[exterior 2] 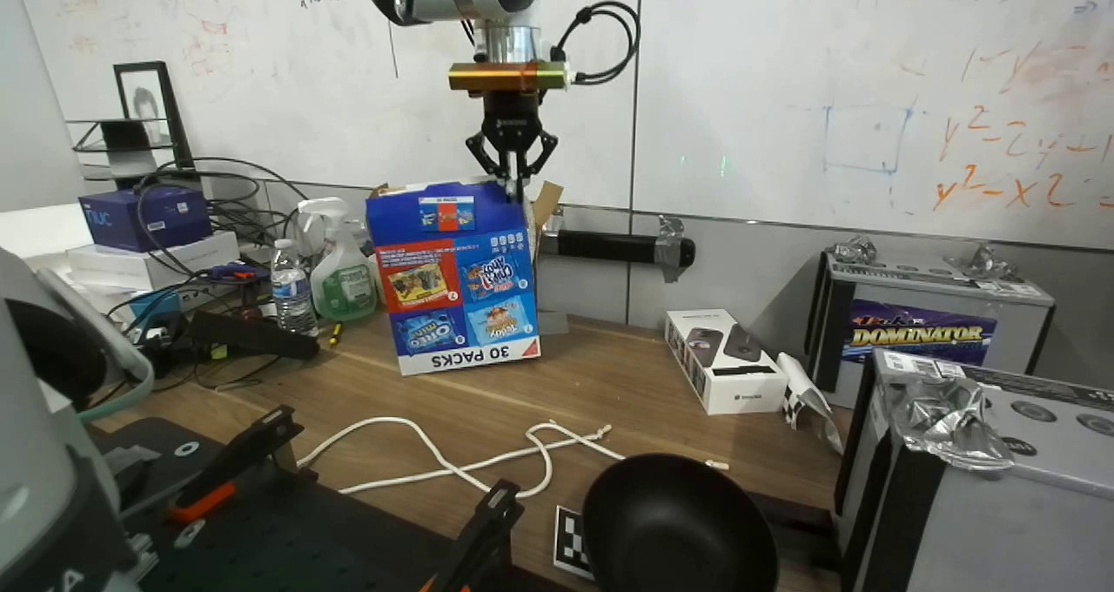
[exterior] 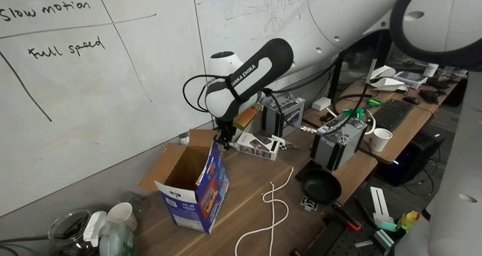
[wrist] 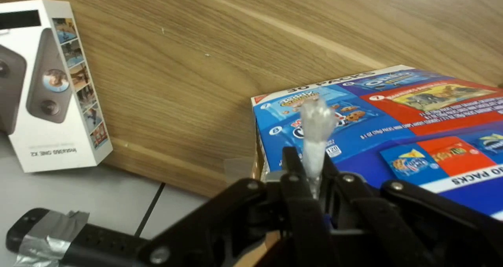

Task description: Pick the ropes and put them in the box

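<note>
A brown and blue cardboard box [exterior: 214, 195] stands on the table against the wall, flaps up and mouth open. Two white ropes lie on the wood in front of it: a wavy rope [exterior: 288, 210] crossing a straighter rope [exterior: 272, 244]. My gripper [exterior 2: 515, 187] points down at the box's upper edge, on the side of the white phone-like carton. In the wrist view the fingers are nearly together around a white piece [wrist: 314, 153] with a clear, blurred tip, resembling a rope's end. Whether more of it hangs below is hidden.
Beside the box lies a white camera carton [exterior: 260, 145]. A black pan [exterior 2: 679, 522] sits near the ropes, close to a grey heavy case [exterior: 333, 148]. A spray bottle [exterior 2: 344, 283] stands behind the box; a taped black bar [exterior 2: 609, 248] runs along the wall.
</note>
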### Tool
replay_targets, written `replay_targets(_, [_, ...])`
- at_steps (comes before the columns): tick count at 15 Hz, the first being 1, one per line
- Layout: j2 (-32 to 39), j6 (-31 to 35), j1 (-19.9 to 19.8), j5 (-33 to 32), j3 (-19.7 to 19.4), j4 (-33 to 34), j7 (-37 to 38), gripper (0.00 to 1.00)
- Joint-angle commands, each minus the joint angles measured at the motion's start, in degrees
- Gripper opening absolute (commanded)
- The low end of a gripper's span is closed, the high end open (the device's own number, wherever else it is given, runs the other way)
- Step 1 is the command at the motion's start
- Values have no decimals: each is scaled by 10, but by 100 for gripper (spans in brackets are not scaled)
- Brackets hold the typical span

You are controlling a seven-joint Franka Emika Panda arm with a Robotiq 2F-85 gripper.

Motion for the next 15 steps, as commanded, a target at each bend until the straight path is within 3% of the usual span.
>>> replay_targets(1, [-25,-63,40,-52,-14,48,57,13])
replay_targets(5, [-10,-104,66,-88,-8,113,93,13])
replay_targets(15, [95,-116,82,-47,8,185,50,12])
